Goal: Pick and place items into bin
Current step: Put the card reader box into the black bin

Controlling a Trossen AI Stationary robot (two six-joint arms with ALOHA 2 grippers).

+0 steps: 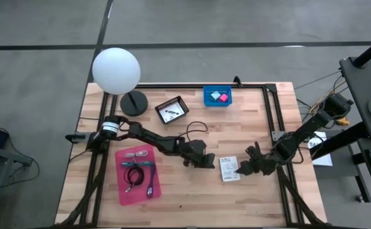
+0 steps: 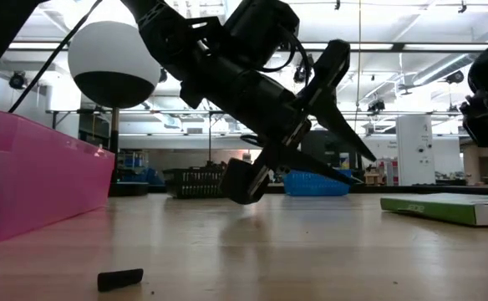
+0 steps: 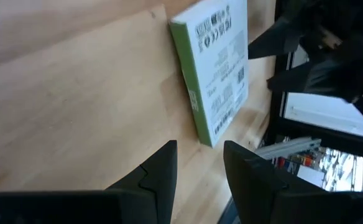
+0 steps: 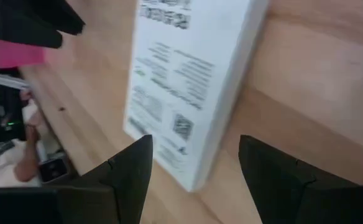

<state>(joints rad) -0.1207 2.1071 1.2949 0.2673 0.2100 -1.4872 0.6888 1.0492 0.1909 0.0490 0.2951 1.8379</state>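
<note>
A flat white printed packet with a green edge [image 1: 229,168] lies on the wooden table between my two grippers. My left gripper [image 1: 206,161] is just to the packet's left and open, with the packet's near corner [image 3: 209,137] shortly ahead of its fingertips. My right gripper [image 1: 242,167] is at the packet's right edge and open. In the right wrist view the packet's end [image 4: 191,124] lies ahead between the two fingers, and I see no touch. The low view shows my left gripper [image 2: 246,180] hanging a little above the tabletop.
A pink bin [image 1: 136,175] at the near left holds coiled cables. A blue bin [image 1: 217,97] at the far side holds a pink and a teal cube. A black tray [image 1: 171,109] and a white globe lamp [image 1: 116,70] stand far left.
</note>
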